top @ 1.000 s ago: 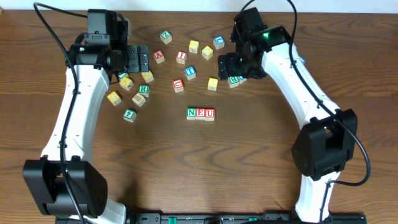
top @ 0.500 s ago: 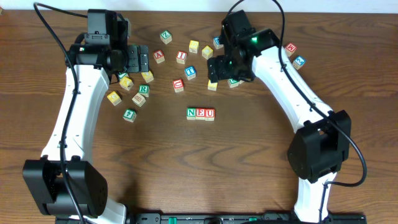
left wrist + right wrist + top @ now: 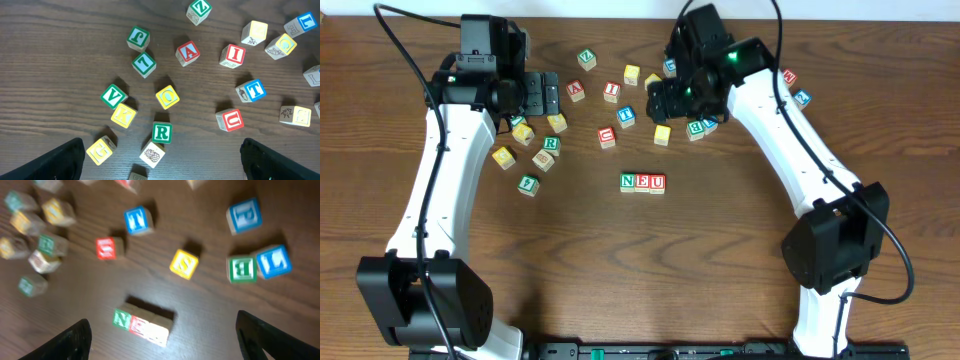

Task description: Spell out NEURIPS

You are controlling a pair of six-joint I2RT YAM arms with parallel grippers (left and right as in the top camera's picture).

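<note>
a: where do we stand on the word?
b: we see 3 cubes touching in a row at mid-table: the n cube (image 3: pixel 628 182), the e cube (image 3: pixel 643 182) and the u cube (image 3: pixel 658 183).
a: and the other letters?
b: the green r cube (image 3: pixel 551 144) sits in the loose cluster near the left gripper (image 3: pixel 542 96), just beside a pineapple-faced cube (image 3: pixel 152 154). the red i cube (image 3: pixel 611 90) lies farther back, near a red a cube (image 3: pixel 576 90). the blue p cube (image 3: pixel 244 215) shows blurred in the right wrist view, well apart from the row. the yellow s cube (image 3: pixel 662 134) lies alone between the row and the right gripper (image 3: pixel 667 100).
a: are we holding anything?
b: no. the left gripper hangs over the cluster, fingers spread wide, grasping nothing. the right gripper hovers over the back cubes, also released, with nothing between its tips.
</note>
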